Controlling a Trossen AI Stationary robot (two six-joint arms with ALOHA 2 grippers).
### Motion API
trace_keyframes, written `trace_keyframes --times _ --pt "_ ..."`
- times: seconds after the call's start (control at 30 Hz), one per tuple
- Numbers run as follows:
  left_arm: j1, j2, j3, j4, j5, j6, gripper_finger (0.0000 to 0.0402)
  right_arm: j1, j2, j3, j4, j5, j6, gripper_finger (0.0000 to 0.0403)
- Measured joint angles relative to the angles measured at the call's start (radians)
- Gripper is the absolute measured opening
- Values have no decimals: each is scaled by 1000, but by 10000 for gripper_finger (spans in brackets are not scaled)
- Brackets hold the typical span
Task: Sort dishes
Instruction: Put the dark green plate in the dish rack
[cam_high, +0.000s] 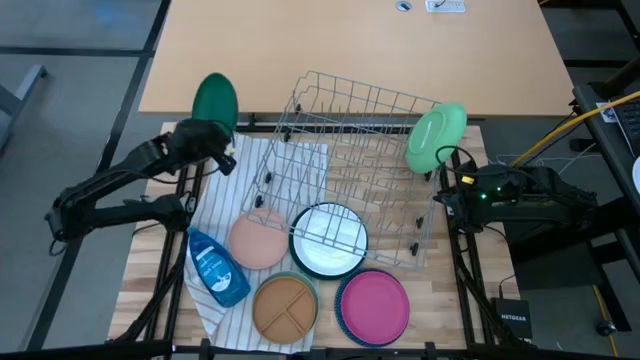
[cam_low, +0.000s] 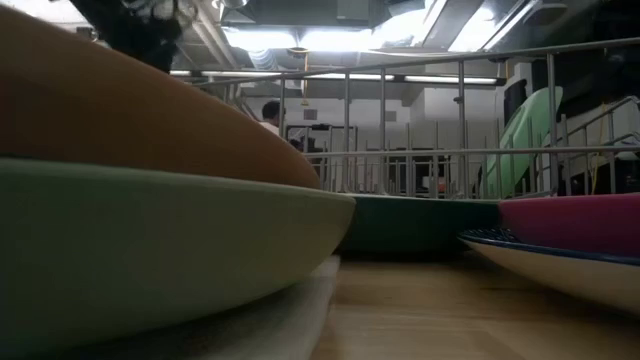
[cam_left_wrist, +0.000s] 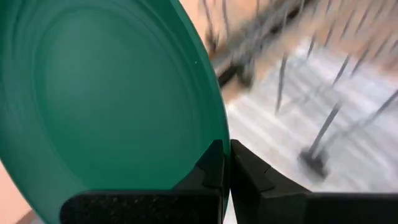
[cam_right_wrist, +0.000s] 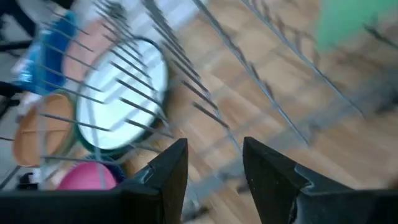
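Left gripper (cam_left_wrist: 225, 163) fingers are pinched together on the rim of a dark green plate (cam_high: 214, 101), which is held up on edge at the far left corner of the rack (cam_high: 352, 180), over the table's far edge. In the left wrist view the plate (cam_left_wrist: 106, 93) fills most of the frame, with the rim clamped between the dark fingers (cam_left_wrist: 208, 171).

Right gripper (cam_right_wrist: 214, 165) fingers are spread apart, nothing seen between them; it is placed at the rack's right side (cam_high: 445, 185), near a light green plate (cam_high: 435, 137) that stands tilted at the rack's far right corner. Whether that plate is touched cannot be told.

The wire rack is seen tilted across the table centre, partly over a striped cloth (cam_high: 250, 200). A white plate with a dark rim (cam_high: 328, 240) is seen under the rack's near wires. A peach plate (cam_high: 258, 240) lies just left of it. A tan divided plate (cam_high: 284, 305) is stacked on a sage dish at the near edge. A magenta plate (cam_high: 373, 305) sits on a dark dish just right of it. A blue bottle (cam_high: 216, 266) lies on the cloth at the near left.

In the low view, stacked dish rims are seen close up, with the magenta plate (cam_low: 575, 222) at right.
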Motion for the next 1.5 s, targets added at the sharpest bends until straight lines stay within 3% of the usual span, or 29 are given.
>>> trace_keyframes --times 0.3,0.63,0.9,1.1,1.3,1.5 --pt "-37 -105 26 397 209 -107 0 0 0 0 334 2 -238 158" --pt "-136 -51 26 884 530 -213 0 0 23 0 649 176 -342 158" --pt "-297 145 19 1227 617 -244 0 0 113 0 830 139 -396 158" --pt "-389 355 18 1607 653 -240 0 0 225 0 952 108 -424 158" --pt "-427 528 30 1967 688 -321 0 0 302 0 1244 70 -472 158" --pt "-466 647 94 2161 718 -358 0 0 366 0 1484 34 -482 158"
